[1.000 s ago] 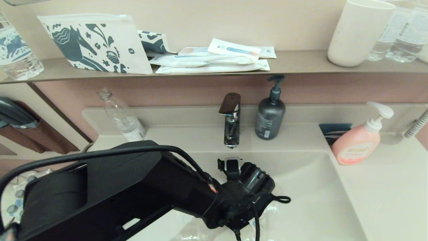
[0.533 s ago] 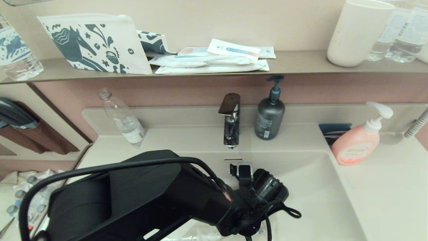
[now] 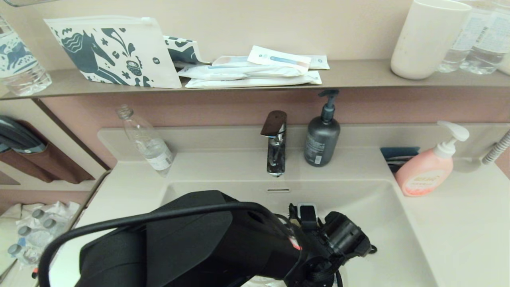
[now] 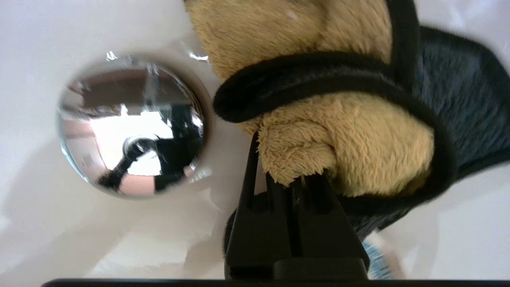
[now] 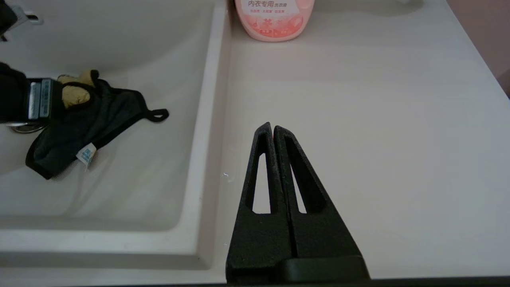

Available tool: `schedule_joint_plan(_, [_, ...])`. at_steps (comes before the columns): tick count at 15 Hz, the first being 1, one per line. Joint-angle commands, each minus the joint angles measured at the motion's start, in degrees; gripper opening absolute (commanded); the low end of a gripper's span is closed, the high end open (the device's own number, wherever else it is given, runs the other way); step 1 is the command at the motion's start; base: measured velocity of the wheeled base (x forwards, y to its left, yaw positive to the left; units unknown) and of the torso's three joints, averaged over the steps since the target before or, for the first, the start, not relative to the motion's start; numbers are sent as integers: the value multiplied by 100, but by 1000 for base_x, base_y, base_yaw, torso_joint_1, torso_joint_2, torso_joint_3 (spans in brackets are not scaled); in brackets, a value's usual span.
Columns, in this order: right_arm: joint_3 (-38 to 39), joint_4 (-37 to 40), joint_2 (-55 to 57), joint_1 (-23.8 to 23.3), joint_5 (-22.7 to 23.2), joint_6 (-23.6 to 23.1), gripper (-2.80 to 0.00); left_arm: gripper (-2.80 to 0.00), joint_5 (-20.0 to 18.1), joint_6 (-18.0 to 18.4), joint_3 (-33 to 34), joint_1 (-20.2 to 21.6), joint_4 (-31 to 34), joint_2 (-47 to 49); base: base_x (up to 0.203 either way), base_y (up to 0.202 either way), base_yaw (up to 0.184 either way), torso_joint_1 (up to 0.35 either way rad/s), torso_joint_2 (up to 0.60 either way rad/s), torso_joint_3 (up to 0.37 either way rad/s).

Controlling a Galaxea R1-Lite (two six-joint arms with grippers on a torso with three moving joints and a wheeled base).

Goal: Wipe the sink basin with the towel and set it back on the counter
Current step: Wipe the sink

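1. Towel hidden under my left arm in the head view; the left gripper (image 3: 318, 255) is down in the sink basin (image 3: 382, 207), at 6 o'clock from the faucet (image 3: 275, 143).
2. Left wrist: my fingers (image 4: 295, 223) pinch the towel (image 4: 338, 131) tight, just beside the drain plug (image 4: 131, 125).
3. Right wrist: the right gripper (image 5: 273, 129) hangs closed and empty over the counter (image 5: 378, 119); the towel (image 5: 87, 119) lies in the basin at its 10 o'clock.

in the head view the left arm (image 3: 207, 243) hides the towel and the sink basin's (image 3: 382, 223) drain.
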Motion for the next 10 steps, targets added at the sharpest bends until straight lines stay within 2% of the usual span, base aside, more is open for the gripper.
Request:
schedule_joint_plan(1, [-4, 2, 9, 1, 3, -3, -280, -280, 22, -189, 59, -168, 322, 17, 0, 0, 0, 0, 0, 0])
schedule_joint_plan(4, [5, 2, 9, 1, 3, -3, -280, -280, -105, -625, 282, -383, 866, 14, 0, 0, 0, 0, 0, 0])
schedule_joint_plan(10, [-4, 2, 9, 1, 3, -3, -280, -280, -112, -668, 1546, -442, 866, -346, 0, 0, 0, 0, 0, 0])
